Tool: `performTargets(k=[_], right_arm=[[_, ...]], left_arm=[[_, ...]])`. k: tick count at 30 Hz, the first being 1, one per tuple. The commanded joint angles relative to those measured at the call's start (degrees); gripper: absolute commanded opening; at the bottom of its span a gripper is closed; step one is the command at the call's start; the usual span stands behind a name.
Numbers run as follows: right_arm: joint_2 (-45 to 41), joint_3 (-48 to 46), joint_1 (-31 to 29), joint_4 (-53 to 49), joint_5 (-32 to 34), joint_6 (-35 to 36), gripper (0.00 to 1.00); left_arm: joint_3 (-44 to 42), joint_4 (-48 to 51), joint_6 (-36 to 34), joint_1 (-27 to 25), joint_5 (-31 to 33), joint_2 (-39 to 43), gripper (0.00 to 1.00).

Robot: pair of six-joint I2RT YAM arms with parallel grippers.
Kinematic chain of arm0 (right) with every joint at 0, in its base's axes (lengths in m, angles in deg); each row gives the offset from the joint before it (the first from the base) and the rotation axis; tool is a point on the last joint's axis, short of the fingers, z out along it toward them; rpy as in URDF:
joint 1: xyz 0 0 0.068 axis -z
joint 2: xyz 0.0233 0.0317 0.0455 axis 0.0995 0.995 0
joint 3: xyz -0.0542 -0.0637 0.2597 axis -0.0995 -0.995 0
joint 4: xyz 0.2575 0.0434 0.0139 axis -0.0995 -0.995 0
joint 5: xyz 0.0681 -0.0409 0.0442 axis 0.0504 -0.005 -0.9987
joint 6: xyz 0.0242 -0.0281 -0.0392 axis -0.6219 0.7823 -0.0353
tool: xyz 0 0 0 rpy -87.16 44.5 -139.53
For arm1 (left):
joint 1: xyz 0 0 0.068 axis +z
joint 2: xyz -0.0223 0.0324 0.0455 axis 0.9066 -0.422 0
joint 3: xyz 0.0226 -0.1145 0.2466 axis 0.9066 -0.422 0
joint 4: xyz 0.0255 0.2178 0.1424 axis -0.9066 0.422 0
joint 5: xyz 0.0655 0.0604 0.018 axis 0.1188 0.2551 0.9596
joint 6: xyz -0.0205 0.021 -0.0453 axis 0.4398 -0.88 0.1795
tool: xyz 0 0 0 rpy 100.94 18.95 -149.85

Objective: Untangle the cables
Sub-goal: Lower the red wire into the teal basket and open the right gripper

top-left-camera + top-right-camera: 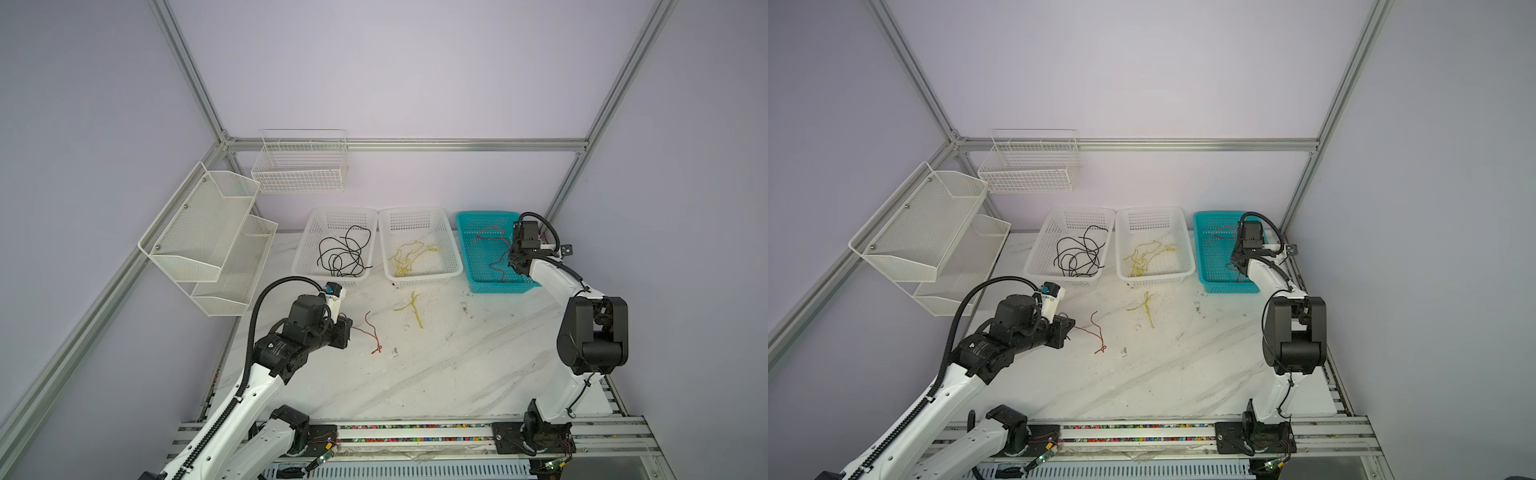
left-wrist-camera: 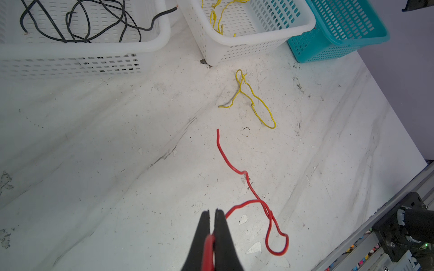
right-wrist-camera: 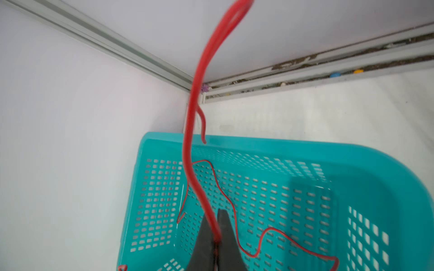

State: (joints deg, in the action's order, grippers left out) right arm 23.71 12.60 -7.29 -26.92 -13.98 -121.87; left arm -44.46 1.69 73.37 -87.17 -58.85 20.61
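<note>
Cables, ends hidden inside tools

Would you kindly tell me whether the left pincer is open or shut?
Shut: the left pincer clamps one end of the red cable on the table.

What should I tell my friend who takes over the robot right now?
The left gripper is shut on the loose red cable, which lies mostly on the table, twisted into a loop.
The right gripper is shut on the lifted red cable, over the teal basket.
Done: black cables in the left white basket, yellow cables in the middle white basket, thin red cables in the teal basket.
To do: drop the lifted red cable in, bring the loose red one over, and probably put the loose yellow cable with the other yellows.
</note>
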Motion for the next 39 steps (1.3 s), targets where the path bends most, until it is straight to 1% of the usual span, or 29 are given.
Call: performTargets(k=[1,5,10,11,13,16,19,21,23,27,30,32,35,36,39], right_arm=[[1.6,2.8,-0.1,-4.8,4.1,2.4,0.0],[4.6,4.1,-1.0,-4.9,4.4,4.9,0.0],[8.9,9.1,-5.2,-8.5,10.8,9.2,0.0],[9.8,9.6,-5.7,-8.8,11.3,9.3,0.0],[11.5,9.9,-6.2,-7.3,10.6,12.1,0.0],[13.1,9.8,-6.5,-6.4,8.1,14.0,0.0],[13.5,8.4,-6.8,-1.7,3.5,17.9,0.0],[13.5,7.8,-6.7,-1.3,1.4,17.7,0.0],[14.0,6.4,-6.8,3.5,-2.6,22.2,0.0],[16.7,8.4,-7.2,1.6,-5.1,23.0,0.0],[18.6,9.4,-7.2,-0.5,-8.2,21.1,0.0],[18.5,9.1,-7.2,-0.3,-8.6,21.1,0.0],[17.9,9.3,-7.2,0.1,-11.0,21.5,0.0],[17.8,9.7,-7.2,0.1,-11.8,21.8,0.01],[16.9,10.9,-7.0,-0.3,-14.9,22.9,0.1]], left_arm=[[-0.9,-2.1,-1.1,0.3,-1.3,0.0,0.0],[-1.0,-2.1,-1.0,0.3,-1.3,0.0,0.0],[-1.1,-2.1,-1.0,0.3,-1.3,-0.3,0.0],[-1.1,-2.1,-1.0,0.3,-1.4,-0.3,0.0],[-1.1,-1.9,-1.0,0.3,-1.4,-0.3,0.0],[-1.1,-2.1,-1.0,0.3,-1.4,-0.3,0.0],[-1.0,-2.1,-1.0,0.3,-1.4,-0.5,0.0],[-1.0,-2.0,-1.0,0.3,-1.6,-0.5,0.0],[-1.2,-2.0,-1.0,0.3,-1.6,-0.4,0.0],[-1.1,-2.1,-1.0,0.3,-1.6,-0.4,0.0],[-1.1,-2.0,-1.0,0.4,-1.7,-0.3,0.0],[-1.1,-2.1,-1.0,0.3,-1.7,-0.2,0.0],[-1.1,-2.1,-1.0,0.4,-1.9,-0.3,0.0],[-1.1,-2.1,-1.0,0.3,-1.9,-0.3,0.0],[-1.1,-2.1,-1.0,0.3,-1.9,-0.4,0.0]])
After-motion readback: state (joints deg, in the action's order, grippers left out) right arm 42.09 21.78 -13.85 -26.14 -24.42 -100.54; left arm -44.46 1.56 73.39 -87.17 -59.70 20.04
